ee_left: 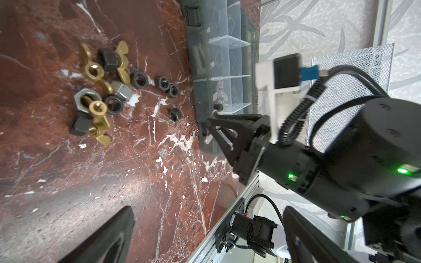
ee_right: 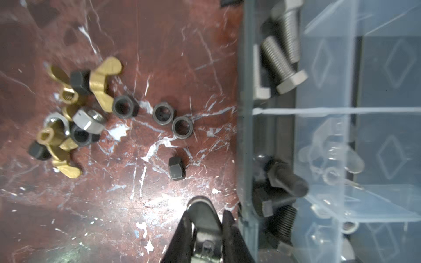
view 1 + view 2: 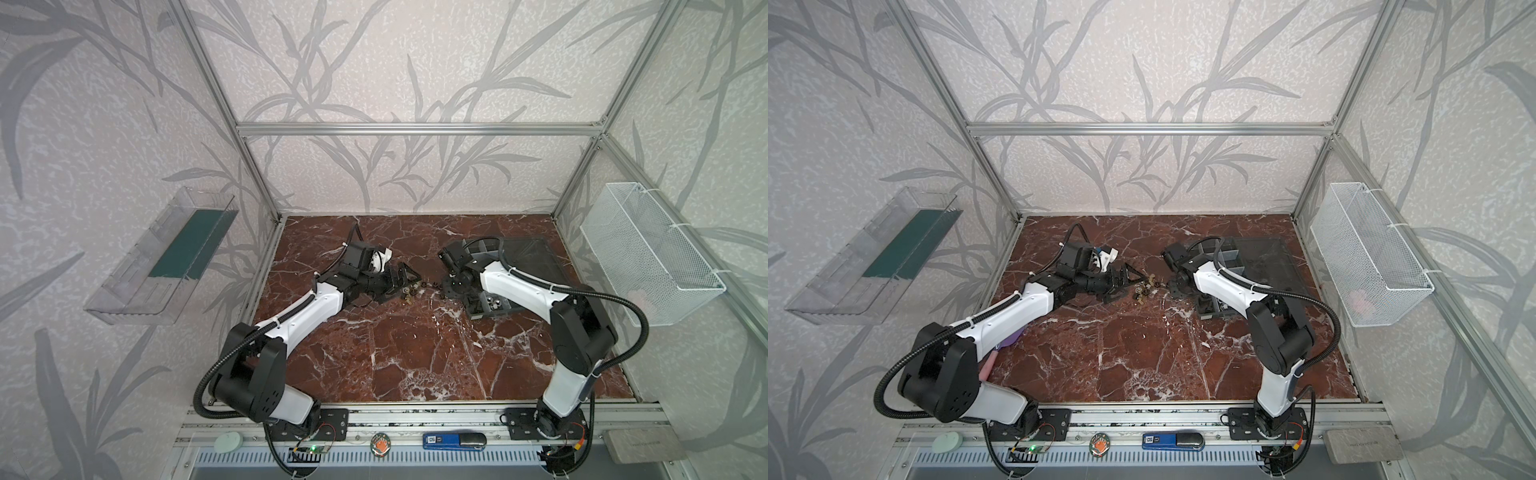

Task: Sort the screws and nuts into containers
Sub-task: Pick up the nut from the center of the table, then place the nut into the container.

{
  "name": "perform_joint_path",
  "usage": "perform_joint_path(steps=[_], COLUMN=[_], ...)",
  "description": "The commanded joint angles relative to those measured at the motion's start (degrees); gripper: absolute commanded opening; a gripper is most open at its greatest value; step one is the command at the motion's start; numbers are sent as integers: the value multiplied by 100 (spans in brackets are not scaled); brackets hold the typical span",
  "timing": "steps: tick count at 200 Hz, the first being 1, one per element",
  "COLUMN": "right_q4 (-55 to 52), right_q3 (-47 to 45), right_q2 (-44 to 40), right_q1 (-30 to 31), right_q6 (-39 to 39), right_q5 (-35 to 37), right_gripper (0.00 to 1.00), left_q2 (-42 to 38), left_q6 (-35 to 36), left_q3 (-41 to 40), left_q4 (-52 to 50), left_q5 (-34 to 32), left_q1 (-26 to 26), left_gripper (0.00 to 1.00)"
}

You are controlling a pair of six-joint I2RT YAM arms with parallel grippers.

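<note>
Grip: right gripper (image 2: 206, 214) has its jaws drawn close on what looks like a small silvery piece (image 2: 201, 205); I cannot tell what kind it is.
Position: the tip is low, just beside the outer wall of the organizer box (image 2: 245, 113), on the table side.
Other arm: left gripper (image 1: 208, 211) stands wide apart, holding nothing, near the loose pile.
Box contents: silver bolts (image 2: 280, 61) in one compartment, dark bolts (image 2: 284, 182) in the next, and pale wing nuts (image 2: 341, 159) behind a divider.
Loose pile: brass wing nuts (image 2: 104, 82), dark hex nuts (image 2: 164, 113) and a silver nut (image 2: 88, 120) lie on the marble table (image 2: 159, 34), apart from the box. Several rest on one another.
Handling: probably hard, light and smooth, so prone to roll or skid under a fingertip; nothing fragile.
Hold: hex nuts across two opposite flats, wing nuts across the wings or hub. Lone outliers look easiest, since the tangled ones may drag neighbours.
</note>
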Motion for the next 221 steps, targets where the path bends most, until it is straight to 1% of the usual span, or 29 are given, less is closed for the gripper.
perform_joint_path(steps=[1,9,33,69,97,114,118,141,190,211,221], right_q4=[-247,-239,-194,-148,-23,21,8,25,121,156,148], right_q3=[149,146,127,127,108,136,156,198,215,215,231], right_q2=[-369,-559,-717,-726,-567,-435,-254,20,338,397,444], right_q1=[-316,-444,-848,-1379,-1704,-1808,-1813,-1839,-1910,-1950,-1967], right_q6=[-210,-275,-415,-522,-609,-645,-656,-667,-693,-719,-736], right_q5=[-11,9,-39,-143,-174,-263,-282,-314,-282,-288,-288], right_gripper=[20,20,20,20,20,20,20,20,21,23,26], left_q2=[143,202,428,756,863,860,862,810,714,717,727], left_q6=[5,15,58,26,18,13,15,15,24,47,41], left_q3=[341,437,727,1132,1242,1227,1217,1116,987,987,988], left_q4=[-101,-112,-149,-146,-145,-155,-151,-160,-159,-180,-179], left_q5=[36,26,-13,-40,-67,-74,-75,-108,-153,-155,-161], left_q1=[-59,-89,-240,-516,-640,-668,-669,-677,-679,-678,-677], left_gripper=[99,100,100,100,100,100,100,99,100,100,99])
